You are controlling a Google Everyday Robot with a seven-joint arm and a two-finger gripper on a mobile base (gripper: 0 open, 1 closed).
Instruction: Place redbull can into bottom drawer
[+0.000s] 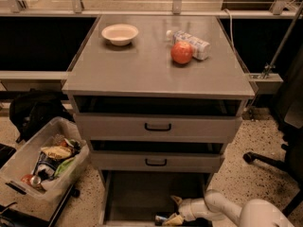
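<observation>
The bottom drawer [137, 193] of the grey cabinet is pulled out, and its dark floor shows. My gripper [173, 210] reaches into it from the right, low over the front right of the floor. Its fingers stand spread apart. The redbull can [161, 218], small with dark bluish markings, lies on the drawer floor at the tip of the lower finger [173, 219], near the front edge. The can is just above the bottom of the view.
On the cabinet top are a white bowl [120, 33], a red apple [182, 52] and a clear bottle [190, 42]. The two upper drawers [157, 126] are shut. A bin of snacks [43, 162] stands on the floor at left, a chair base [270, 160] at right.
</observation>
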